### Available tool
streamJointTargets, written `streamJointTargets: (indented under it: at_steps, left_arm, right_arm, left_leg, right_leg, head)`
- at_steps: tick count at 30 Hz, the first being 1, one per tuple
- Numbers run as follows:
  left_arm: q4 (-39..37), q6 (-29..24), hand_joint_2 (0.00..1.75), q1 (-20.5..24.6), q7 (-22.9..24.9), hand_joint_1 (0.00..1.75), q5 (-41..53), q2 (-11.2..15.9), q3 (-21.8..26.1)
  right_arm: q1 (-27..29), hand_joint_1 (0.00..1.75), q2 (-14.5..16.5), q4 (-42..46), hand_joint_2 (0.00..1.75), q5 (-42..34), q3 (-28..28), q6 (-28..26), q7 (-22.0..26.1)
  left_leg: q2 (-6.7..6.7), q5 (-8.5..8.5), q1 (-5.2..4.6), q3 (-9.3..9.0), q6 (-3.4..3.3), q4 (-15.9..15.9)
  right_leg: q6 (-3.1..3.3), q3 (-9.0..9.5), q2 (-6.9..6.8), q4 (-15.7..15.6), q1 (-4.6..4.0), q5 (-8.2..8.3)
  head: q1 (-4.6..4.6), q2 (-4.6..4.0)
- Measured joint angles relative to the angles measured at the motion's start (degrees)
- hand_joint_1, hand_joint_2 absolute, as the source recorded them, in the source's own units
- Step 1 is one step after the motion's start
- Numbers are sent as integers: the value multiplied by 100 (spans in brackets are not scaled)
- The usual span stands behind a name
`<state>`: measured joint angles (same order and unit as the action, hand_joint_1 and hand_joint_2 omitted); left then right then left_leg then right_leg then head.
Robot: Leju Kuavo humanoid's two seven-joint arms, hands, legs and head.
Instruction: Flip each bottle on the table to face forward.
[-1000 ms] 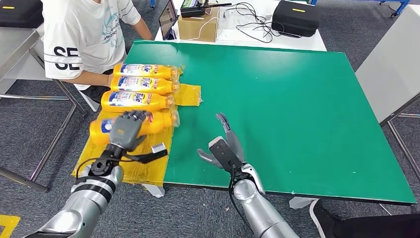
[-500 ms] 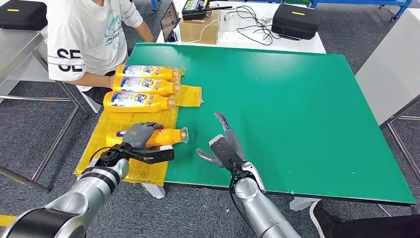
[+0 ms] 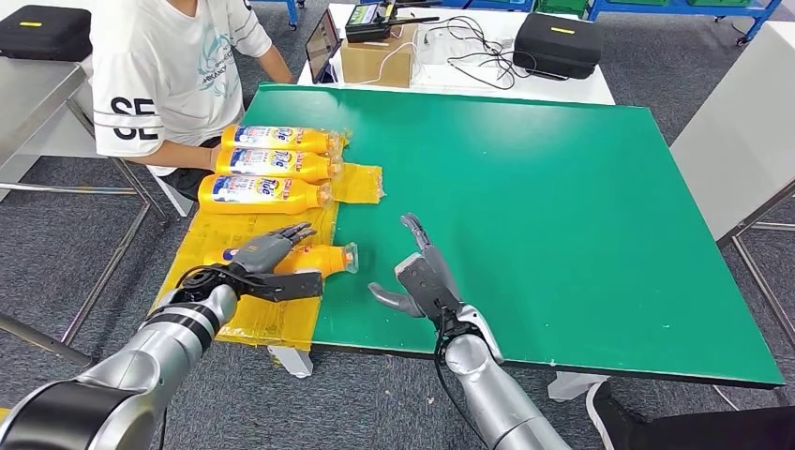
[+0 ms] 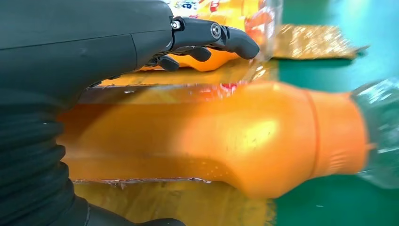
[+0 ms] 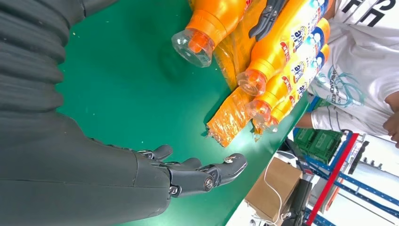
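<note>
We log: left hand [image 3: 265, 251] fingers-spread and moving off the nearest orange detergent bottle [image 3: 314, 258]; right hand [image 3: 422, 277] open, holding nothing.

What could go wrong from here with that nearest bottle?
The nearest bottle lies under the left hand, whose fingers look spread rather than wrapped, so it might roll off the yellow sheet. Its clear cap overhangs the green table. The right hand is open nearby and could bump it.
</note>
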<state>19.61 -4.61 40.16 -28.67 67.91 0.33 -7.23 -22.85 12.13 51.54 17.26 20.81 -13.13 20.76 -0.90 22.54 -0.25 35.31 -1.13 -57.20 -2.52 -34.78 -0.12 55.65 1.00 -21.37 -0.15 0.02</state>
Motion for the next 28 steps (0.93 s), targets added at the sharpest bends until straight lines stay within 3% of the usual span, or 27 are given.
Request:
streamJointTargets:
  at_steps: [10, 17, 28]
  left_arm:
    - [176, 169, 175, -138, -967, 0, -953, 246, 97]
    - [1316, 445, 175, -827, -1145, 0, -3651, 510, -365]
    - [2059, 519, 175, -1223, -1148, 0, -3973, 677, -679]
  right_arm:
    - [-24, 0, -81, -34, 175, -102, -5, 49, 92]
    - [-23, 0, -157, -70, 175, -170, -35, 47, 182]
    - [-23, 0, -168, -96, 175, -179, -80, 47, 191]
  left_leg:
    - [1, 0, 0, 4, 0, 0]
    - [11, -3, 1, 30, 0, -2]
    - [12, -3, 1, 81, 0, -4]
  right_leg:
    - [-6, -5, 1, 0, 0, 4]
    - [-7, -38, 3, 1, -1, 6]
    - [-10, -88, 3, 2, 0, 7]
  head:
    - [1, -1]
    - [2, -1]
    - [1, -1]
